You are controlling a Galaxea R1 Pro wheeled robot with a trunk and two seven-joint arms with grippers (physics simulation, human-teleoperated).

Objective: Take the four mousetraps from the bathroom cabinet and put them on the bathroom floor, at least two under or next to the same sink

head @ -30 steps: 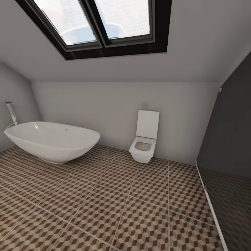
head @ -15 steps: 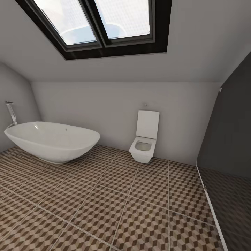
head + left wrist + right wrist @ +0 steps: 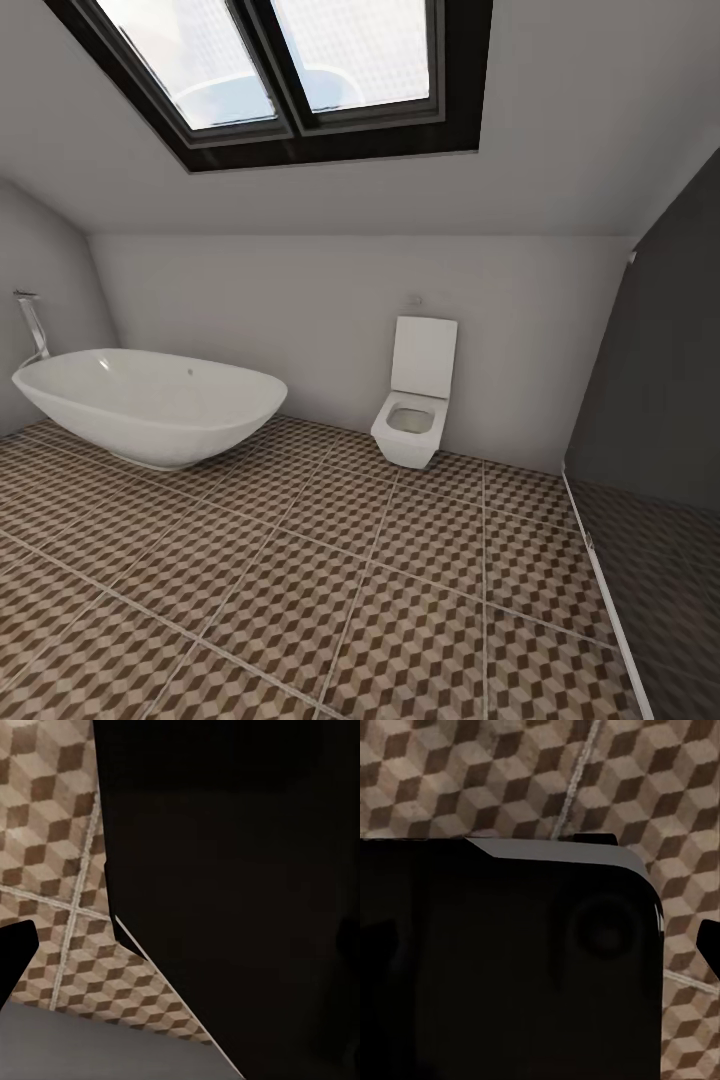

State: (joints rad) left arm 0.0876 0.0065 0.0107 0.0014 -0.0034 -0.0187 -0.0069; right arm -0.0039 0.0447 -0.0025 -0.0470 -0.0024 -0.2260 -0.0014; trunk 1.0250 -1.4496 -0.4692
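- The bathroom floor (image 3: 330, 590) of cube-patterned tiles spreads across the head view.
- A white bathtub (image 3: 150, 403) sits at 9 o'clock, a toilet (image 3: 415, 400) near centre.
- Dark robot bodywork (image 3: 240, 885) blocks both wrist views; I cannot tell either hand's state.

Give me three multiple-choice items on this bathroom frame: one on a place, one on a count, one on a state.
1. In the head view, where is the toilet relative to the bathtub?
A. To its right, against the back wall
B. To its left
C. Inside the shower area

2. How many glass panes does the skylight show?
A. One
B. Two
C. Four

3. What state is the toilet lid in?
A. Shut
B. Raised
C. Missing

Answers:
1. A: the toilet stands right of the bathtub, at the back wall.
2. B: the skylight has two panes split by a dark bar.
3. B: the lid stands upright and the bowl is open.
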